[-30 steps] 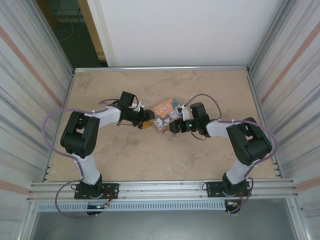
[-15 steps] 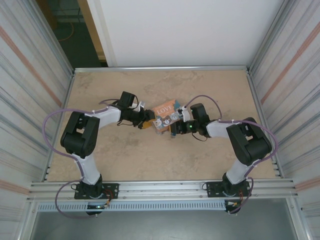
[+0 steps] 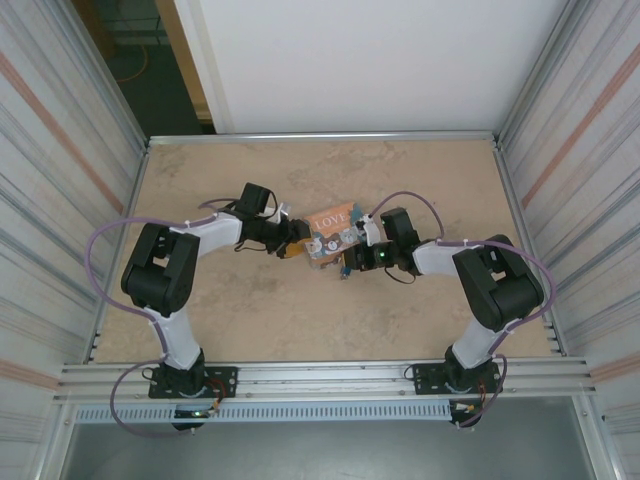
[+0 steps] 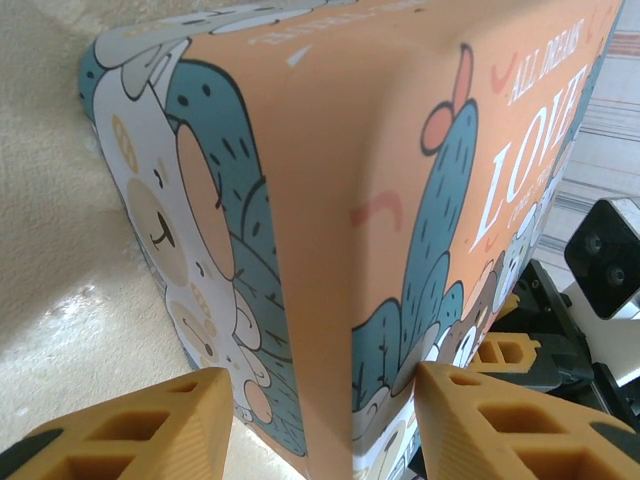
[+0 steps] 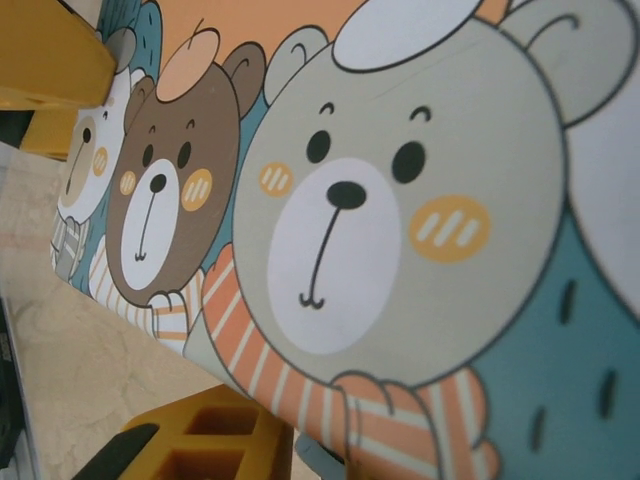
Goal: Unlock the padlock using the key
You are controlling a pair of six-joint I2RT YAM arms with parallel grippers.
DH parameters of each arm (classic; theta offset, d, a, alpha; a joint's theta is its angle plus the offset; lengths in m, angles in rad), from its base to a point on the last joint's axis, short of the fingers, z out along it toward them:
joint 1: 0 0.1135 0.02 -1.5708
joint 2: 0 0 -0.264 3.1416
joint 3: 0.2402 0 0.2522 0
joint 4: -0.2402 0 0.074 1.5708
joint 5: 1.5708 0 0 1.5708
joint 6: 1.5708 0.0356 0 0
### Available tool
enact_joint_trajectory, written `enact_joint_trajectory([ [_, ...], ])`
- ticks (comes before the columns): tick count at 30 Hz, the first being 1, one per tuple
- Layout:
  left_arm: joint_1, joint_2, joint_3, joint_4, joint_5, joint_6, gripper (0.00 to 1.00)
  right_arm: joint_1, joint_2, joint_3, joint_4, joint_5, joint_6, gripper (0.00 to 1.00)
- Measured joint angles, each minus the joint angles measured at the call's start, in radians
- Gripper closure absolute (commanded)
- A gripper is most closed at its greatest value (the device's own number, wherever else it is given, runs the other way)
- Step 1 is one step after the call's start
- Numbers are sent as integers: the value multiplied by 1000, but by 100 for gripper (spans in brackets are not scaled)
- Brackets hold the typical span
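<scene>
Left gripper (image 3: 297,243) is clamped on the left end of the LOVE tin (image 3: 330,222), out in the middle of the table (image 3: 420,180). From above that is just a dark wrist butted against the tin. The left wrist view makes the grip plain: two orange fingers (image 4: 140,430) sit one on each side of the tin's rounded corner, pressed close to its printed faces. The tin stands tilted on the tan surface there, with its lettered orange face turned up and away.

From above, the right gripper (image 3: 348,258) sits at the tin's near right edge, facing the left one across it, and its tip is too small there to read. The left wrist view catches it past the tin's far end, as dark frame, orange finger parts and a white camera block (image 4: 610,255). Its own view is pressed up against the cartoon bears, with one orange finger (image 5: 200,440) low under the tin's edge. Its jaws are nearly together, but I cannot tell whether they are moving.

Just beside that finger a small blue-grey shape (image 5: 318,462) pokes in at the bottom edge. It may be the padlock, but it is cut off, so I cannot say for sure.
</scene>
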Motion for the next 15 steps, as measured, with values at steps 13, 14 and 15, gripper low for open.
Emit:
enact_joint_trajectory([
  [13, -4, 0, -8, 11, 0, 0, 49, -14, -40, -83, 89, -5, 28, 97],
  [14, -4, 0, -11, 16, 0, 0, 49, -16, -45, -90, 98, -6, 35, 97],
  [15, -4, 0, -14, 21, 1, -1, 49, -19, -48, -99, 108, -5, 47, 97],
])
